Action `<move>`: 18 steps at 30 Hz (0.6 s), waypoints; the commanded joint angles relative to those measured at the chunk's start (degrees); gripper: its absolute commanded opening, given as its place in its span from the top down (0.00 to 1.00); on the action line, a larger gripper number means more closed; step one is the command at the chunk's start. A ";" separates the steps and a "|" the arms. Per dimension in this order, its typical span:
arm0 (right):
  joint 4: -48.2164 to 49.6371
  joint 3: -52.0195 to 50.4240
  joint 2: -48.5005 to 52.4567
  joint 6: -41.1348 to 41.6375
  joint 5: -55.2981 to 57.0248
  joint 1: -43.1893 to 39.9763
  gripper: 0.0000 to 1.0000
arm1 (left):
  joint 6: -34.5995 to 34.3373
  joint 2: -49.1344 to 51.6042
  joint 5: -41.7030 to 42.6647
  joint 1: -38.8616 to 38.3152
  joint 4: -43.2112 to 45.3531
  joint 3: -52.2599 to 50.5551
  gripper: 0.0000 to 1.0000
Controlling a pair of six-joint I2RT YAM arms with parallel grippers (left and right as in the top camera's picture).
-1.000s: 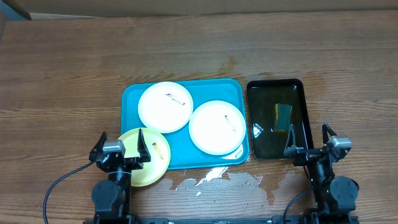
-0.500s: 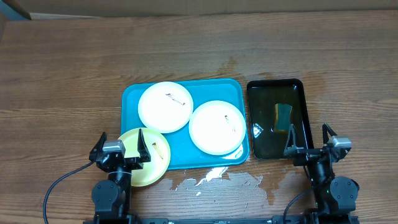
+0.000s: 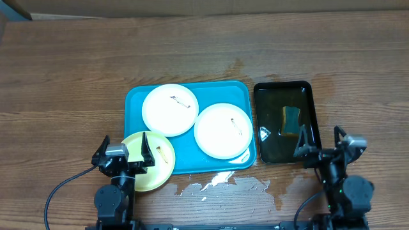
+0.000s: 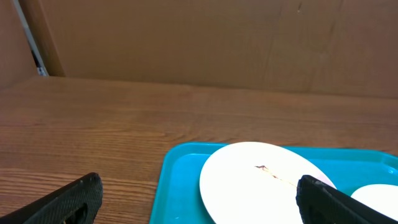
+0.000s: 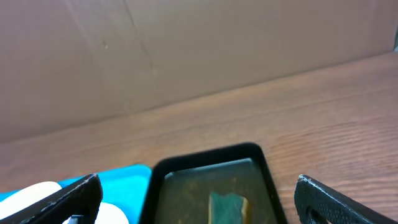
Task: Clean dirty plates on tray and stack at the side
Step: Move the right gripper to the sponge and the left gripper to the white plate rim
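The left gripper (image 3: 124, 142) and right gripper (image 3: 319, 141) both stand wide open and empty. The upper white plate (image 3: 170, 109) and the right white plate (image 3: 223, 130) lie on the turquoise tray (image 3: 137, 97), and the pale yellow plate (image 3: 160, 163) overhangs its near-left corner. The plates look thin, light, stiff and probably slick, so an exposed rim seems the best hold.

Turquoise tray (image 3: 220, 92), rectangular with rounded corners, is lying flat on the surface. Far white plate (image 3: 170, 110) and right white plate (image 3: 223, 130) are lying inside it, each showing a small dark smear. Pale yellow plate (image 3: 163, 165) is overhanging the tray's near-left corner.
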 commanded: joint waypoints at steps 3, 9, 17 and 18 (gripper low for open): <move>-6.27 17.84 15.67 1.46 -1.75 -0.17 0.00 | 0.63 -0.55 -0.55 0.00 0.15 -0.20 0.00; -33.11 46.80 38.71 -2.34 -8.22 -0.17 0.00 | 0.63 -0.55 -0.55 0.00 0.15 -0.20 0.00; -67.98 82.25 62.01 -2.40 -11.54 -0.17 0.00 | 0.63 -0.55 -0.55 0.00 0.15 -0.20 0.00; -70.10 84.32 63.58 -2.43 -11.52 -0.17 0.00 | 0.66 -0.55 -0.55 0.00 0.15 -0.20 0.00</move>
